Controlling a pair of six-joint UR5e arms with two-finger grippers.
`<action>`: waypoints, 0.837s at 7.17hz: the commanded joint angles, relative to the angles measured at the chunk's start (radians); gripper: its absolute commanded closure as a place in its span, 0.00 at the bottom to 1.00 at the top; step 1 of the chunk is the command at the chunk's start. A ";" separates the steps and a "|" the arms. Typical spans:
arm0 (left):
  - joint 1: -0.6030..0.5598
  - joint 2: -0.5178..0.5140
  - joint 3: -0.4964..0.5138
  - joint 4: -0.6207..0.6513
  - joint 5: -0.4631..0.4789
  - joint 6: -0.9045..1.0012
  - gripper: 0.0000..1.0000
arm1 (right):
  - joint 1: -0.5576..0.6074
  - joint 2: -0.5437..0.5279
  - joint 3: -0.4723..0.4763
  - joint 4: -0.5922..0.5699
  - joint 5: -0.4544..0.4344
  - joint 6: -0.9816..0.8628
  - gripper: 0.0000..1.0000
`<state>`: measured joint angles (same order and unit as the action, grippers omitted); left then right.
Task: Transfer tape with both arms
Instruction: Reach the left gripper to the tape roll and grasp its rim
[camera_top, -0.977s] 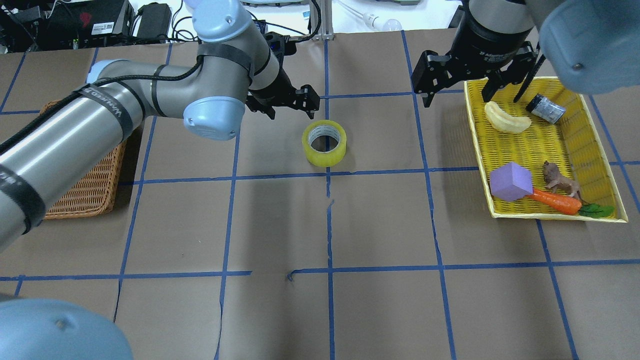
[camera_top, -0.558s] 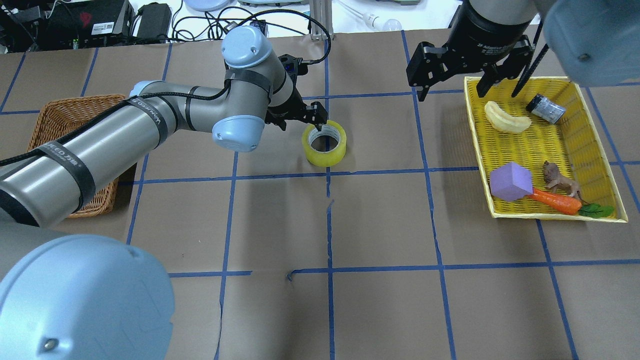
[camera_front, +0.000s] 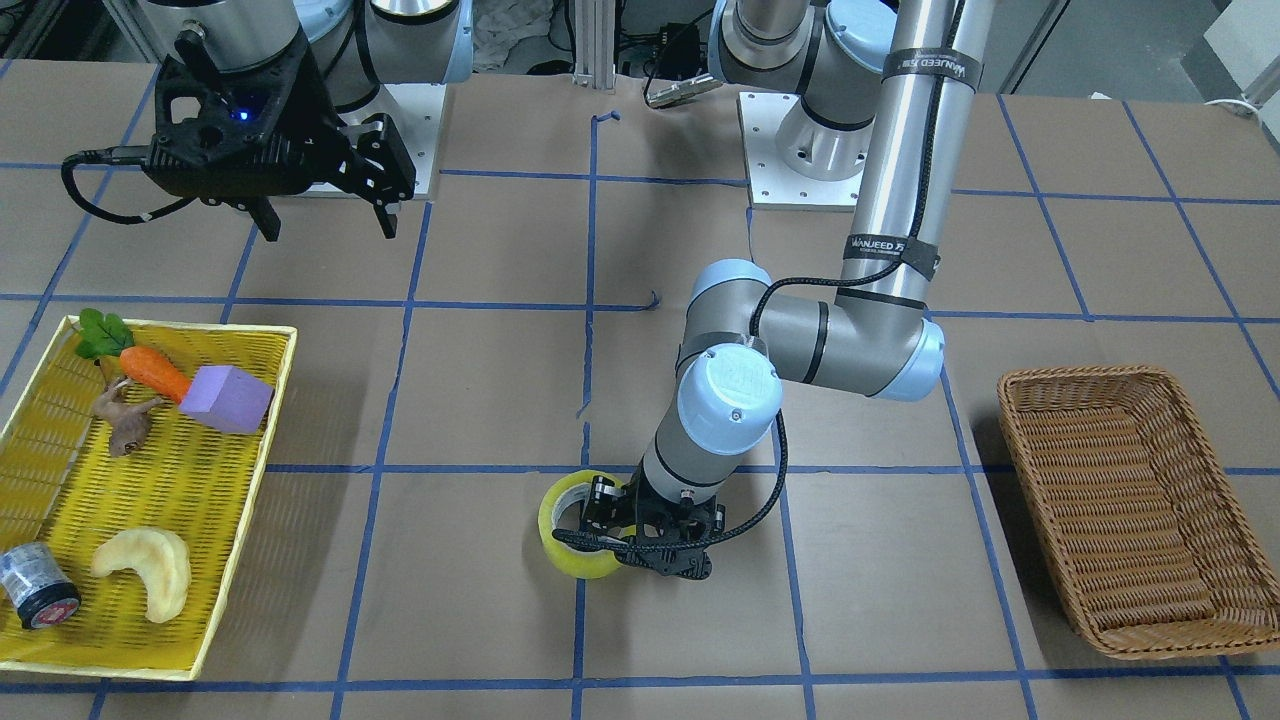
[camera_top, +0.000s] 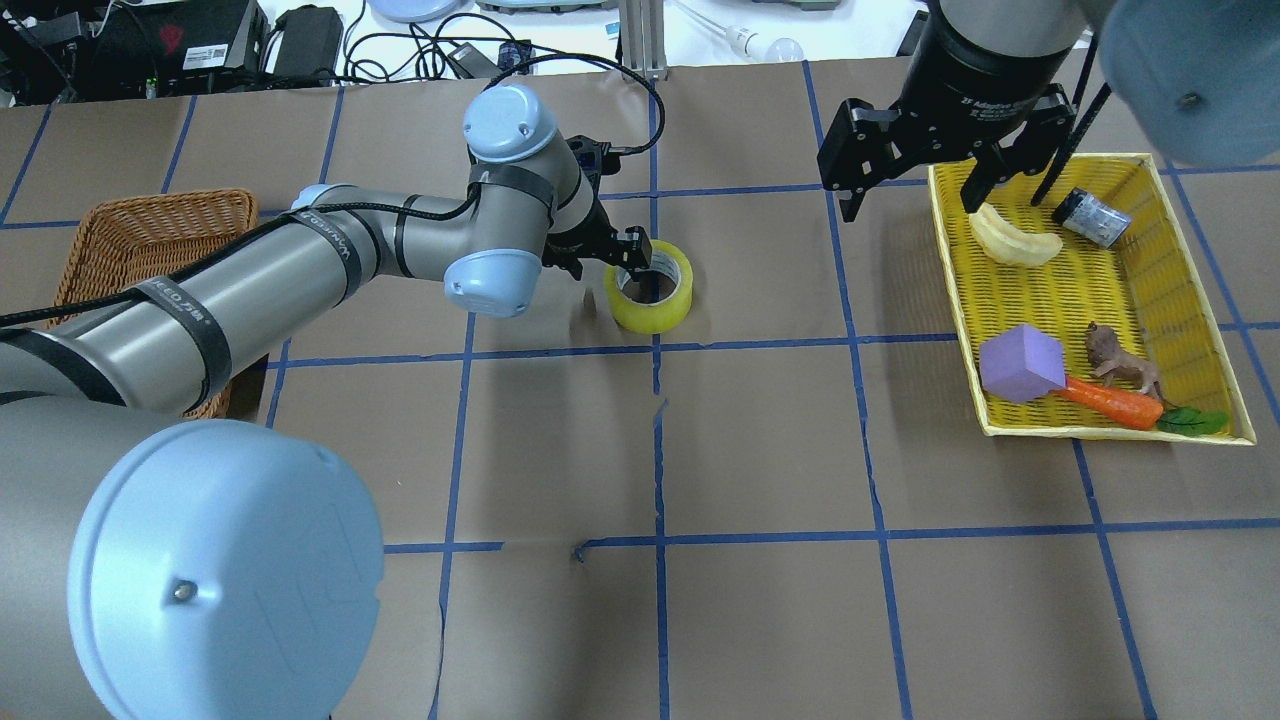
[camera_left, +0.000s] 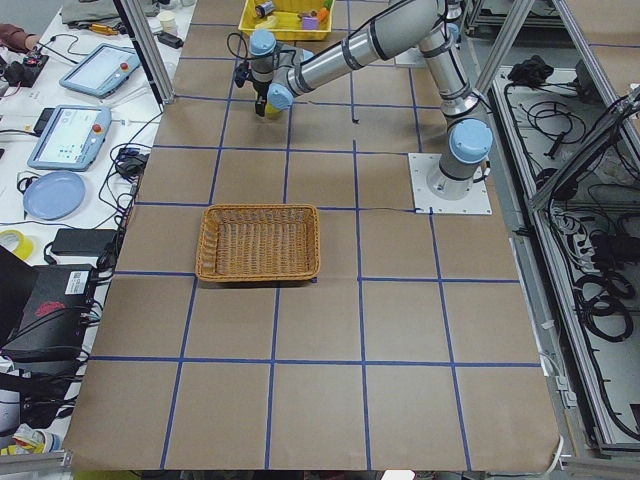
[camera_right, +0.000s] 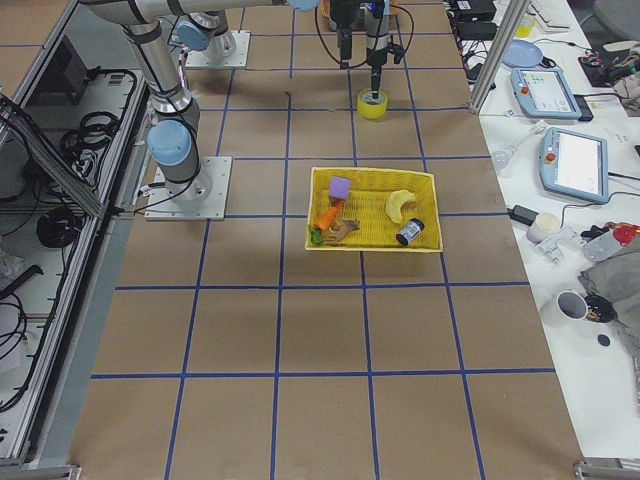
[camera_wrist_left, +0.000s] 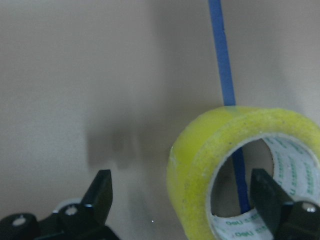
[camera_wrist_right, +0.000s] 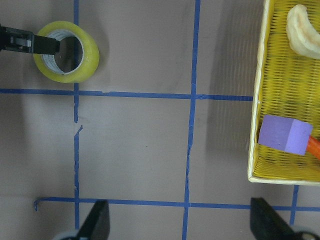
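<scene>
Brown table (camera_top: 760, 440); tape (camera_top: 650, 318), wicker basket (camera_top: 130, 240), yellow tray (camera_top: 1080, 300) on it

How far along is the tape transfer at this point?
Done: the translucent yellow tape roll sits mid-table, outside the yellow mesh tray and the brown wicker basket. In hand: the left gripper, open, straddles the roll's wall, one finger inside the ring. Left: close, lift, carry; the right gripper hangs open, holding nothing.

brown paper tabletop (camera_top: 760, 440), blue tape grid (camera_top: 760, 540); cluttered white bench (camera_right: 500, 120) alongside.
</scene>
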<state>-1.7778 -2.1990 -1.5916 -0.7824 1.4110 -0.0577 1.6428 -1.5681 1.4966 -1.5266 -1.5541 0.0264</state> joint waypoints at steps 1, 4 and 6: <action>-0.003 0.008 -0.001 -0.062 0.073 -0.017 1.00 | 0.000 -0.001 0.007 -0.001 -0.001 0.000 0.00; 0.008 0.048 0.016 -0.122 0.107 0.042 1.00 | 0.000 -0.001 0.008 0.000 -0.006 0.000 0.00; 0.137 0.145 0.068 -0.261 0.151 0.067 1.00 | 0.000 -0.001 0.011 0.000 -0.006 -0.002 0.00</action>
<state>-1.7208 -2.1081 -1.5560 -0.9637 1.5459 -0.0042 1.6429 -1.5695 1.5062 -1.5266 -1.5601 0.0257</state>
